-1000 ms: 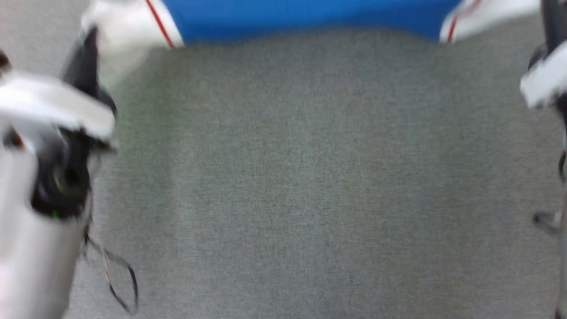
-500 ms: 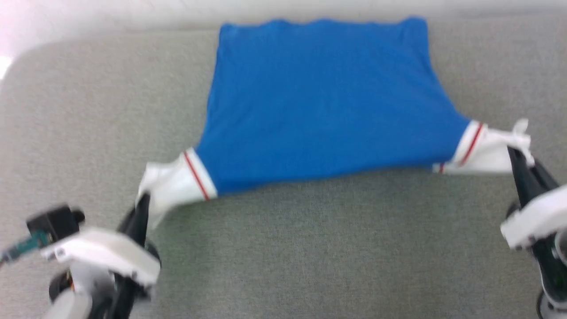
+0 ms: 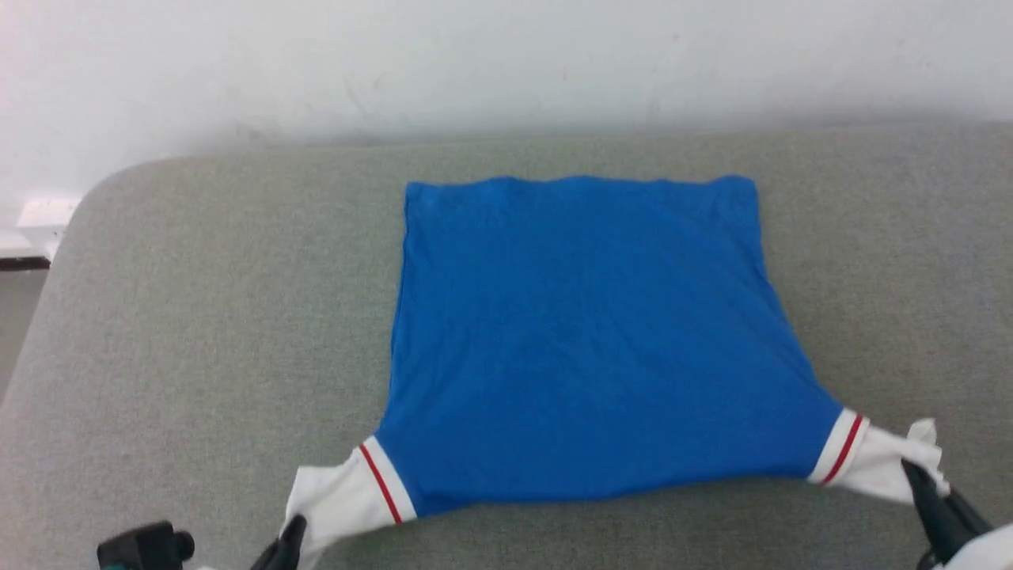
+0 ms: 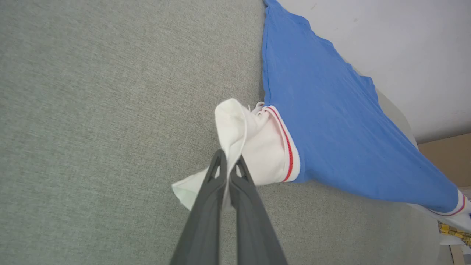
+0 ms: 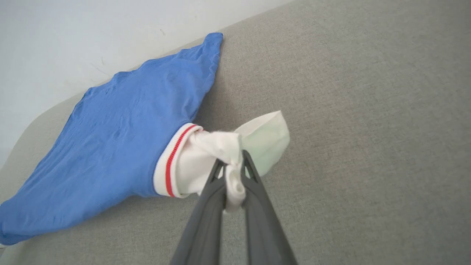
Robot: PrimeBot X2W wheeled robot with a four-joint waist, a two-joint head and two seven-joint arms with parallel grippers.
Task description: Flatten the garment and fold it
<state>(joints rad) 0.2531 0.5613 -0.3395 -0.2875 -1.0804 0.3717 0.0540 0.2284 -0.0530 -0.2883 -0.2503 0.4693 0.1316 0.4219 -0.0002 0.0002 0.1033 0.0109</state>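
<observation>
The garment (image 3: 582, 340), a royal-blue shirt with white, red-striped sleeves, lies spread on the grey surface (image 3: 198, 317), plain blue side up. Its hem runs along the far side and its sleeves point toward me. My left gripper (image 4: 229, 162) is shut on the bunched white left sleeve (image 3: 332, 499); at the head view's bottom edge a fingertip (image 3: 291, 537) of it shows. My right gripper (image 5: 234, 162) is shut on the twisted white right sleeve (image 3: 886, 463), low at the right edge (image 3: 922, 483) of the head view. The blue cloth (image 5: 121, 140) stretches taut between both grips.
A pale wall (image 3: 506, 63) rises right behind the grey surface. The surface's rounded far-left corner (image 3: 95, 190) ends beside a white fixture (image 3: 43, 214). Bare grey fabric lies on both sides of the shirt and in front of it.
The head camera has tilted up, so the whole shirt and the wall have come into sight. Both grippers stay shut on the sleeves and now sit at the bottom edge.
</observation>
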